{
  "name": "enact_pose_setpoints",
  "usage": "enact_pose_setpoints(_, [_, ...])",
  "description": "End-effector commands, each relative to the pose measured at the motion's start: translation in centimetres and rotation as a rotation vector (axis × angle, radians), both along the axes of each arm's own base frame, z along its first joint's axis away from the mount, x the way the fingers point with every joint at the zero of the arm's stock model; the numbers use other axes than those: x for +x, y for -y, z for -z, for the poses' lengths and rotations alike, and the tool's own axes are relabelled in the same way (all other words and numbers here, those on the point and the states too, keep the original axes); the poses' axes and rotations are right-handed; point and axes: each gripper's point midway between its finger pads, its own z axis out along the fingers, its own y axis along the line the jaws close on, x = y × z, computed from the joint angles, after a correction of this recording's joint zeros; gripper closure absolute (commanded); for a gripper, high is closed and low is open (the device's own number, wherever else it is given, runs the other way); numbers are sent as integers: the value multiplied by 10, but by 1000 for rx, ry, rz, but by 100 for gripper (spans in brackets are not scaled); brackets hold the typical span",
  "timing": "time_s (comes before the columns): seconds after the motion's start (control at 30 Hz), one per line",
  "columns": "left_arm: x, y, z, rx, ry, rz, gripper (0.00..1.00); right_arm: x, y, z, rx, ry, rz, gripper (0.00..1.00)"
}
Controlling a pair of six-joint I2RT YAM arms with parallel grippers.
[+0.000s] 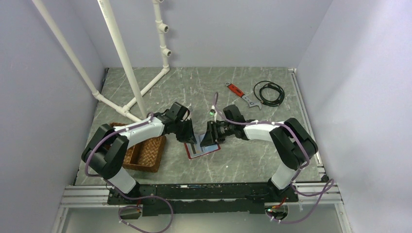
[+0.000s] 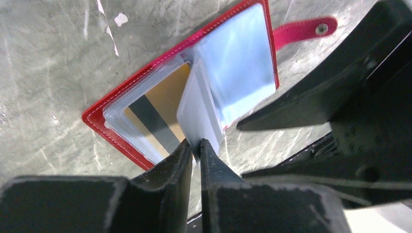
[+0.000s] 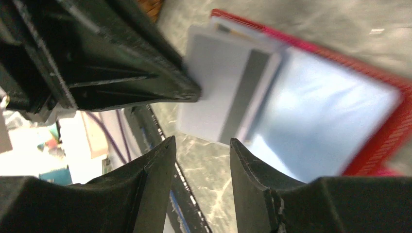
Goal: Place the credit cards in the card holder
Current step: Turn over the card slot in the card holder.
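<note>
Red folding card holder lies open on the grey marbled table. Left gripper pinches a pale grey plastic card standing at its sleeves; right gripper half-open, empty. Card lettering too blurred.

Looks like a robotics lab test cell: plain lavender walls boxing in a marble-look table, left arm and right arm bolted to an aluminium rail, white PVC pipe frame.
</note>
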Motion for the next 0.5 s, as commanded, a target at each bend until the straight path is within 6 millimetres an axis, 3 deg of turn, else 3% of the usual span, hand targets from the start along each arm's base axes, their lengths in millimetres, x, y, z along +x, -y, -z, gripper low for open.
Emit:
enact_pose_setpoints(0.0, [8,-6,7,56,71,87,89,35,17,-1,-58,68,112,52])
enact_pose_setpoints(0.13, [9,-12,23,108,90,157,94,43,28,18,-128,56,174,55])
enact_pose_setpoints(0.3, [19,-5,32,124,101,225,94,42,36,24,-158,60,222,60])
enact_pose_setpoints(0.47, [24,-19,28,226,81,194,86,36,40,25,-161,66,218,60])
